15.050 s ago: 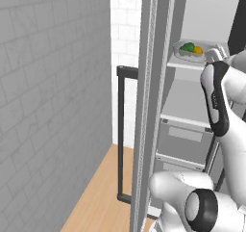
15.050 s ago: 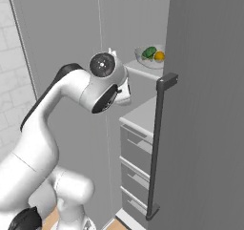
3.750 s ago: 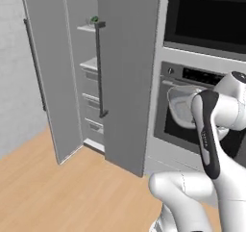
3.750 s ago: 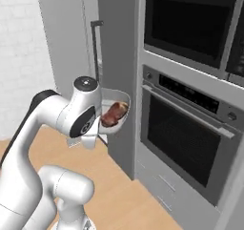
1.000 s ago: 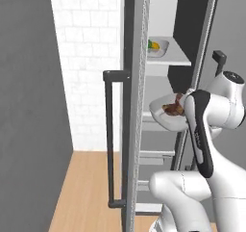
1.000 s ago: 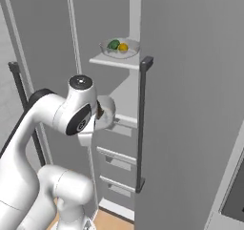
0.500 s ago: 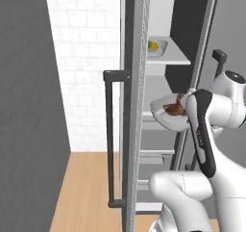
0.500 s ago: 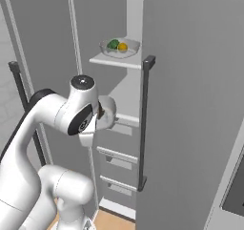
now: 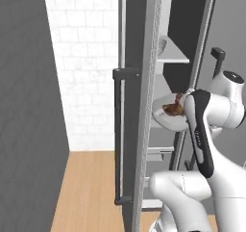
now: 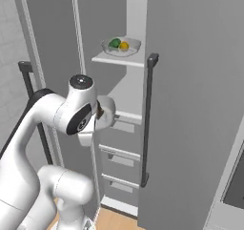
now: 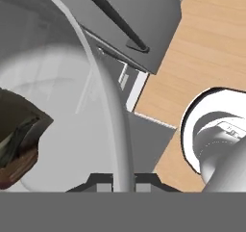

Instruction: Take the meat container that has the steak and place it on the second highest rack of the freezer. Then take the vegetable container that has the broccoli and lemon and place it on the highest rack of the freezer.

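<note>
My gripper (image 11: 121, 186) is shut on the rim of the white meat container (image 11: 72, 106), which holds the reddish-brown steak (image 11: 17, 142). In the left base view the meat container (image 9: 166, 119) with the steak (image 9: 173, 109) hangs just in front of the open freezer (image 9: 139, 106), below the highest rack (image 9: 174, 58). The right base view shows the meat container (image 10: 107, 112) at my wrist, slightly below the second highest rack (image 10: 128, 94). On the highest rack (image 10: 114, 58) rests the vegetable container (image 10: 121, 47) with the broccoli (image 10: 114, 43) and the lemon (image 10: 124, 46).
The freezer's left door stands edge-on with its dark bar handle (image 9: 118, 135). The right door (image 10: 190, 105) carries another dark handle (image 10: 147, 119). Grey drawers (image 10: 119, 152) sit under the shelves. Wood floor (image 9: 86, 187) and a white brick wall (image 9: 86, 58) lie left.
The whole picture has shifted slightly, so the base has crept back from the freezer. The meat container stays in my gripper in front of the shelves.
</note>
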Robot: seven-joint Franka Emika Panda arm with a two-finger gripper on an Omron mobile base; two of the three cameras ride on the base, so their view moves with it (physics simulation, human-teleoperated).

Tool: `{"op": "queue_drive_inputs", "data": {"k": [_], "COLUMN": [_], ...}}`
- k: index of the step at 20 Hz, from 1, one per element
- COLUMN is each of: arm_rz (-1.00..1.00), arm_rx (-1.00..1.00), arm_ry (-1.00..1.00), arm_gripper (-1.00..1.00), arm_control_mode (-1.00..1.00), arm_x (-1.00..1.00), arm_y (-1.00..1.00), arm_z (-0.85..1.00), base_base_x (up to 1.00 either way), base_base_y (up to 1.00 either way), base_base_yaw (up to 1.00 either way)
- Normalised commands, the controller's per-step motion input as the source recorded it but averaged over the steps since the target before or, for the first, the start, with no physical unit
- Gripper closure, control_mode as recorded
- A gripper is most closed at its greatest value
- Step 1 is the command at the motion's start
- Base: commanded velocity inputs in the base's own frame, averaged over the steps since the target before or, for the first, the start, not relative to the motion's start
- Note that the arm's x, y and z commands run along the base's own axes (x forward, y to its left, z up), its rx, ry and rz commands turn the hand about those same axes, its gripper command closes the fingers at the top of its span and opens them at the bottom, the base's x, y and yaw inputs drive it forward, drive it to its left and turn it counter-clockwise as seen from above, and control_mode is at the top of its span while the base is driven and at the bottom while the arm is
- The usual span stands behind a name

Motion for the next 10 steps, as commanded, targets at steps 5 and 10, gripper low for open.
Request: {"op": "queue_drive_inputs", "data": {"k": [5,10], "arm_rz": [0.00,0.00], "arm_rx": [0.00,0.00], "arm_ry": [0.00,0.00], "arm_gripper": [1.00,1.00], "arm_control_mode": [1.00,1.00], "arm_x": [0.00,0.00], "arm_y": [0.00,0.00], "arm_z": [0.00,0.00], "base_base_x": [-0.28,-0.39], "base_base_y": [-0.45,-0.15], "base_base_yaw": [-0.07,-0.01]}}
